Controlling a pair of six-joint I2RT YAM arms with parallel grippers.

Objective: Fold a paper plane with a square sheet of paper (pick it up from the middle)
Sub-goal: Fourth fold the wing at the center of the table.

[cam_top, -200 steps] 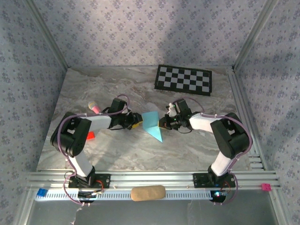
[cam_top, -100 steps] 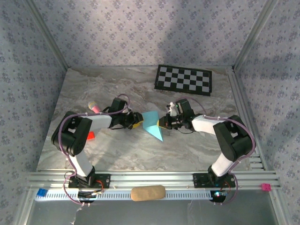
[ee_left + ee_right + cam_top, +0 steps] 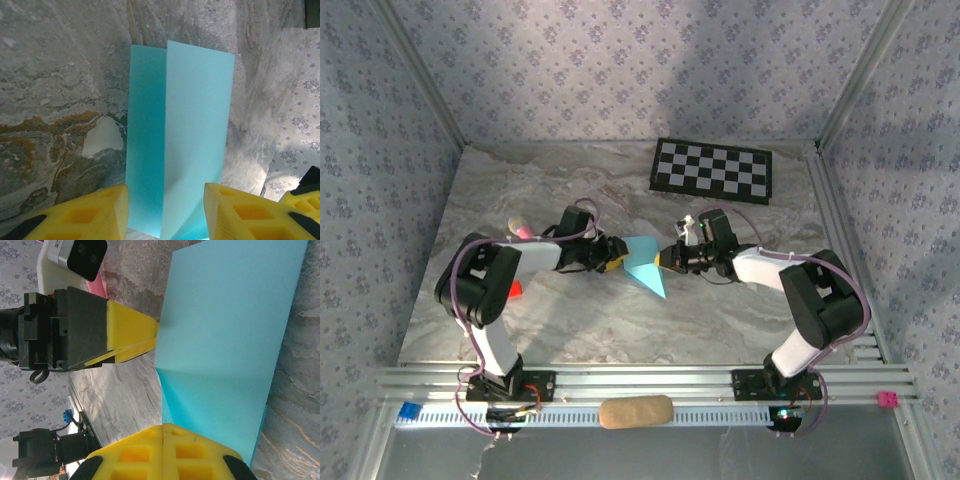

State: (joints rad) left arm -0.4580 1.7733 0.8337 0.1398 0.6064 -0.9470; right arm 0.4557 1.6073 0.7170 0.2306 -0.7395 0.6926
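From above, the square sheet of paper (image 3: 645, 264), light blue and creased into a pointed shape, sits near the middle of the marbled desk (image 3: 570, 325), right between the two arms. The left gripper (image 3: 617, 257) reaches in at its left edge and the right gripper (image 3: 666, 260) at its right edge. A black-and-white checkerboard mat (image 3: 712, 170) lies well apart at the far right of the desk, and a pink marker (image 3: 520, 229) lies beside the left arm. In the left wrist camera, the paper (image 3: 185, 135) stretches away over the desk, with a lengthwise crease parting a darker half from a paler half. Its near end lies between the yellow fingers (image 3: 85, 215) of the left gripper (image 3: 166, 217), which stand wide apart without pinching it. In the right wrist camera, the paper (image 3: 225, 325) shows a crease across it. The right gripper (image 3: 163, 432) has its yellow fingers pressed together, and the paper's near edge runs into the seam, so it seems to be clamping the sheet. The left gripper (image 3: 150, 337) meets the left edge.
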